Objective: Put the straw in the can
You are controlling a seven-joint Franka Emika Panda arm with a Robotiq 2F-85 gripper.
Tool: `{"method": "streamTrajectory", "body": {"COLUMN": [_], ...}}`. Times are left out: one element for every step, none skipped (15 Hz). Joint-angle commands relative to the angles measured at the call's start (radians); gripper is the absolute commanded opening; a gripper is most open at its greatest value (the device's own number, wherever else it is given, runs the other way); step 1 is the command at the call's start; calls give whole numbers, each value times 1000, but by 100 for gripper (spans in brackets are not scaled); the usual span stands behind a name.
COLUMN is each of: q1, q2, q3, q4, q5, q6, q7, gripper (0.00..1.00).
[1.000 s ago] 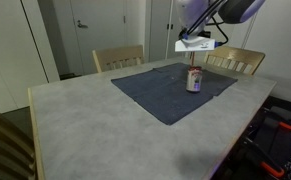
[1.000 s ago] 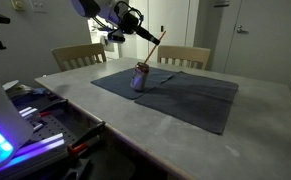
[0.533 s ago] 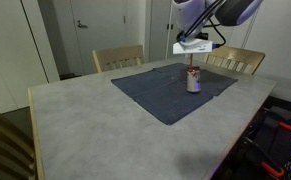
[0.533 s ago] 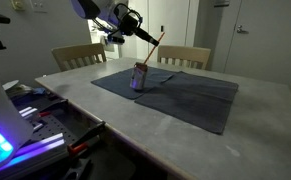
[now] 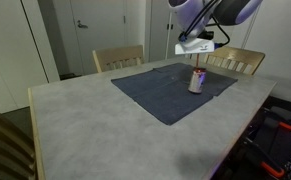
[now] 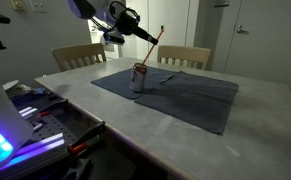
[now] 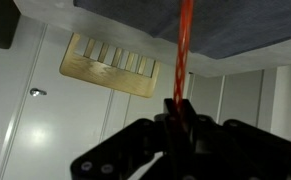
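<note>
Grey table point(image 5: 80, 125) in a white-walled room; the can point(image 5: 196, 81) stands on a blue cloth point(image 5: 150, 95).

The straw point(image 6: 153, 50) is thin, straight and red. In an exterior view it slants from the gripper point(image 6: 151, 39) down to the can's top; whether its tip is inside the opening cannot be told. From the opposite side, the straw shows as a short red line above the can. The wrist view also shows the grip: the fingers point(image 7: 157, 128) are clamped on the straw, with the cloth and a wooden chair back point(image 7: 110, 66) beyond.
</note>
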Motion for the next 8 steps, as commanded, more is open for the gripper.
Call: {"method": "streamTrajectory", "body": {"q1": [11, 17, 23, 29, 34, 40, 46, 51], "q2": [-23, -24, -25, -26, -28, -28, -28, -29], "q3": [17, 20, 25, 29, 35, 40, 46, 50], "q4": [-22, -26, -32, -36, -42, -46, -50, -54], "q5": [51, 58, 65, 70, 75, 80, 82, 81], "q6": [-45, -53, -63, -70, -79, -89, -98, -104], "q7": [5, 9, 13, 19, 26, 33, 44, 54], "gripper": [2, 2, 2, 2, 2, 2, 2, 2]}}
